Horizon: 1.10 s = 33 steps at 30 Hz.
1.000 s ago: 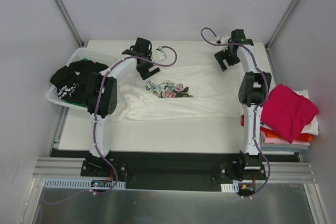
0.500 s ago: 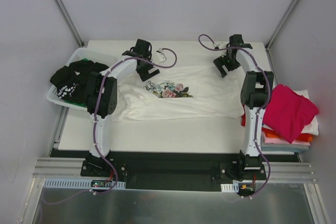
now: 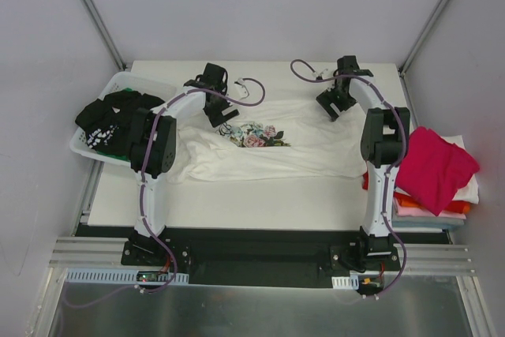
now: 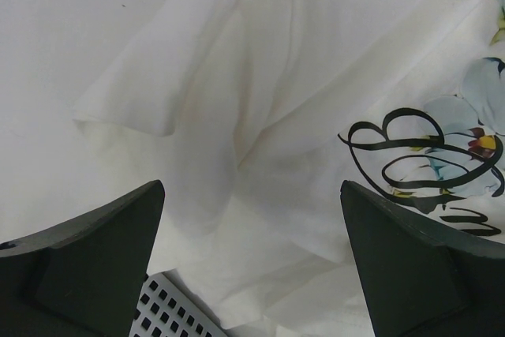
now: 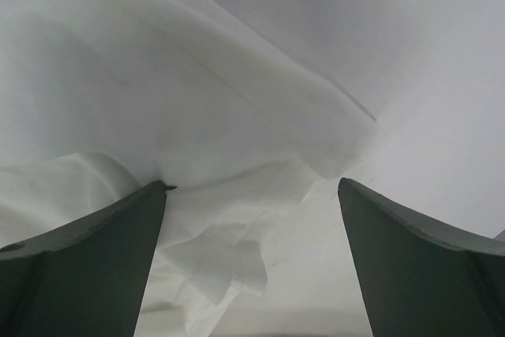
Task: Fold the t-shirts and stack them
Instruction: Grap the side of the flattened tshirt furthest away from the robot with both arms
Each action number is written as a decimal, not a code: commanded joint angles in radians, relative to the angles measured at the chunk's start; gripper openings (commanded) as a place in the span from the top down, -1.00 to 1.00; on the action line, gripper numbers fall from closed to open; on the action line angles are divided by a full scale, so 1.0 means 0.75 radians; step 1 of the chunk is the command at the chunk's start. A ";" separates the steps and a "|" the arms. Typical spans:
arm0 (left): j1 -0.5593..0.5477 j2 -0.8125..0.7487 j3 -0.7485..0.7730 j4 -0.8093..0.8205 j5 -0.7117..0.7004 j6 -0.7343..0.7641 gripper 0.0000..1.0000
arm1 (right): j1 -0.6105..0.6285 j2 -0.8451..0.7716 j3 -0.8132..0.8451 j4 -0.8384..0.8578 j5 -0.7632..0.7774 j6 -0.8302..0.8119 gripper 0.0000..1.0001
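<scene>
Table (image 3: 260, 203) carries a white floral t-shirt (image 3: 308, 144), spread and rumpled across the middle. Magenta t-shirt (image 3: 434, 167) tops the folded stack at the right edge. Black printed t-shirt (image 3: 106, 120) sits in the white basket (image 3: 118, 82) at left. Left gripper (image 3: 223, 114) and right gripper (image 3: 331, 110) hover over the white tee's far edge, fingers spread, gripping nothing.

My jaws stand wide apart over the white t-shirt (image 4: 260, 116), with nothing gripped. Its sleeve (image 4: 130, 112) lies rumpled on the desk (image 4: 63, 5). Dark script (image 4: 410, 163) and flower print (image 4: 473, 92) show at right.
</scene>
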 commanded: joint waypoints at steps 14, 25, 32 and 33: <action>-0.011 -0.098 0.046 0.008 -0.012 0.022 -0.90 | -0.040 0.013 0.148 -0.015 -0.019 0.022 -0.89; -0.011 -0.096 0.032 0.010 -0.012 0.014 -0.90 | -0.103 0.037 0.276 -0.029 -0.271 0.206 -0.89; -0.013 -0.104 0.026 0.010 -0.024 0.020 -0.90 | -0.122 0.137 0.422 -0.031 -0.310 0.288 -0.90; -0.013 -0.104 0.024 0.010 -0.024 0.022 -0.90 | -0.122 0.147 0.432 -0.033 -0.310 0.288 -0.90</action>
